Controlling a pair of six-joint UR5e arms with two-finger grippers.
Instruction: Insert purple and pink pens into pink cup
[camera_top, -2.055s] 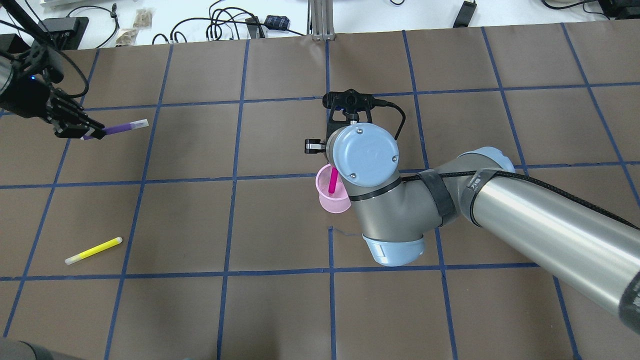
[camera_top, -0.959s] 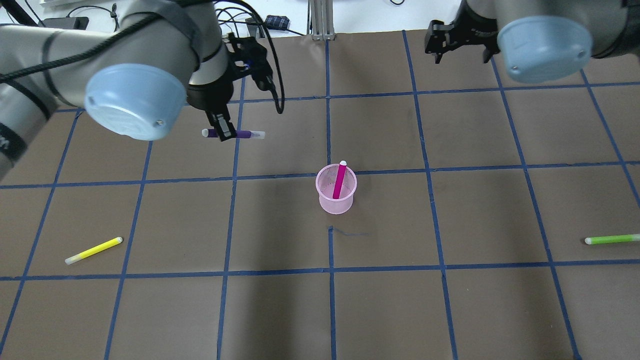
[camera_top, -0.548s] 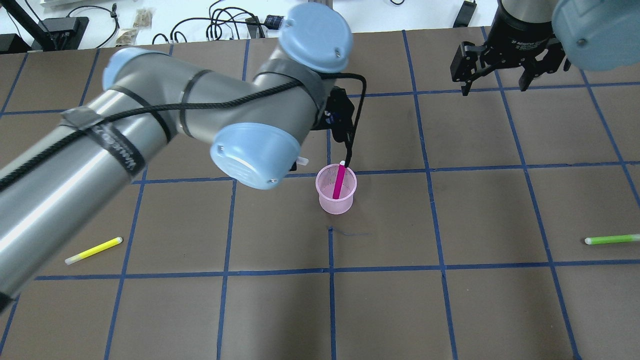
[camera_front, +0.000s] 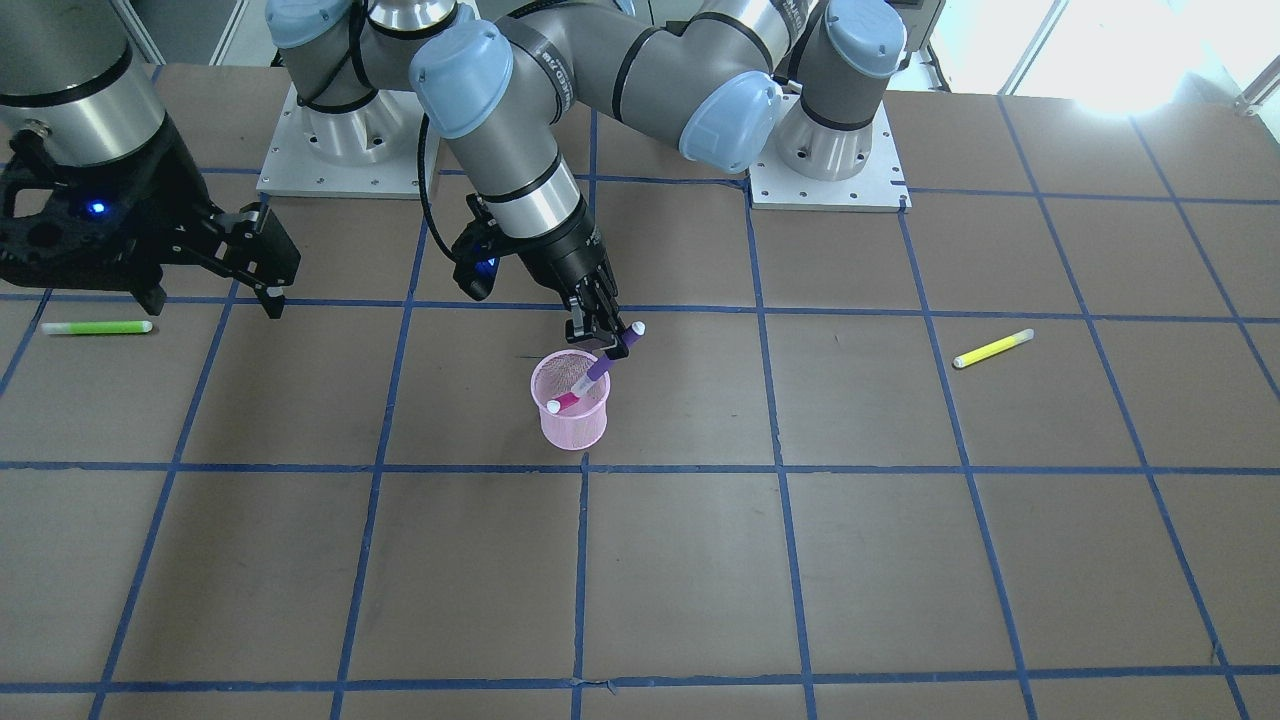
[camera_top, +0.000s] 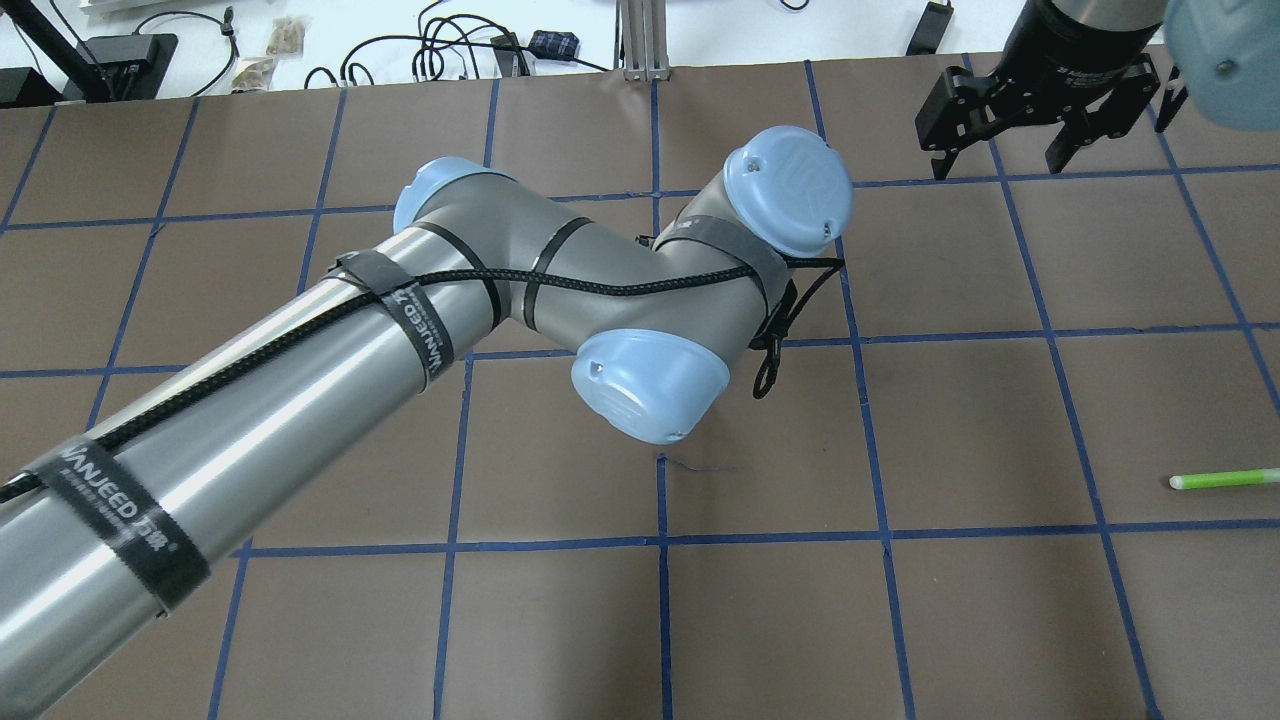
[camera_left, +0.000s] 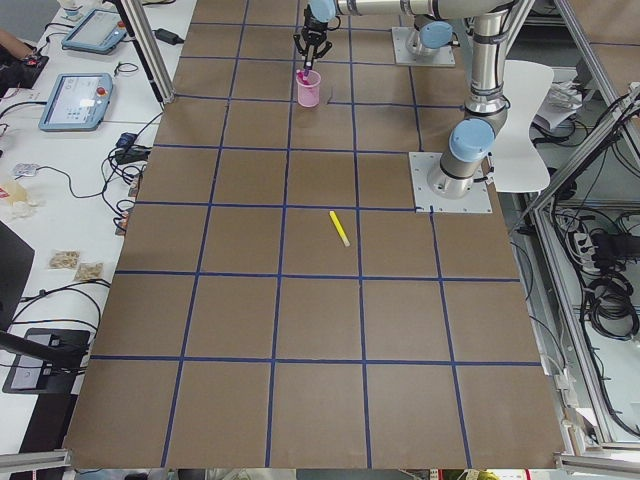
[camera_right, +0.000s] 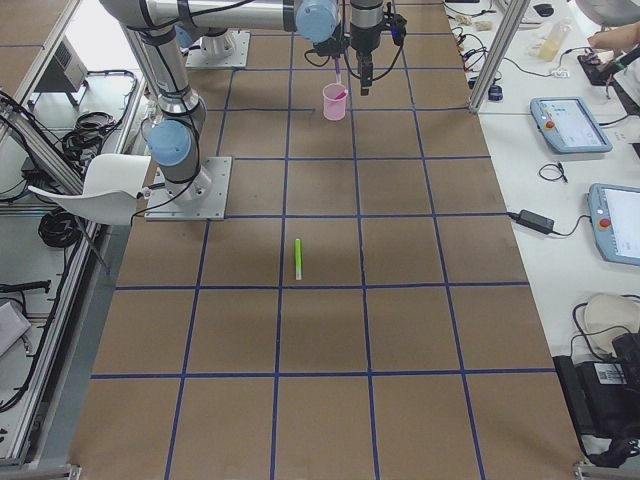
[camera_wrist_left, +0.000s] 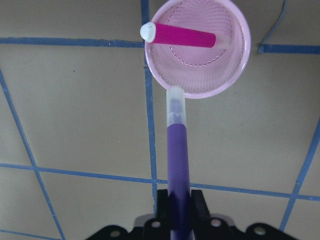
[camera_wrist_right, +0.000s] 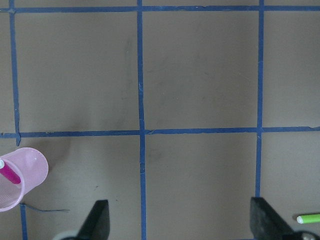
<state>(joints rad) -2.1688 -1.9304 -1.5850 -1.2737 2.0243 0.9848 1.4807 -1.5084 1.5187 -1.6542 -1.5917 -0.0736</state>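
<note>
We judge the purple pen (camera_wrist_left: 176, 150) light, stiff and slippery; the left gripper (camera_wrist_left: 179, 201) pinches its rear, at frame bottom. The right gripper (camera_wrist_right: 182, 220) stands spread.

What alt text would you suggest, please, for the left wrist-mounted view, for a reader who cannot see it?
The left gripper, shut on a purple pen, holds its pale tip at the rim of a pink mesh cup. A pink pen leans inside the cup, on a brown table gridded with blue tape.
</note>
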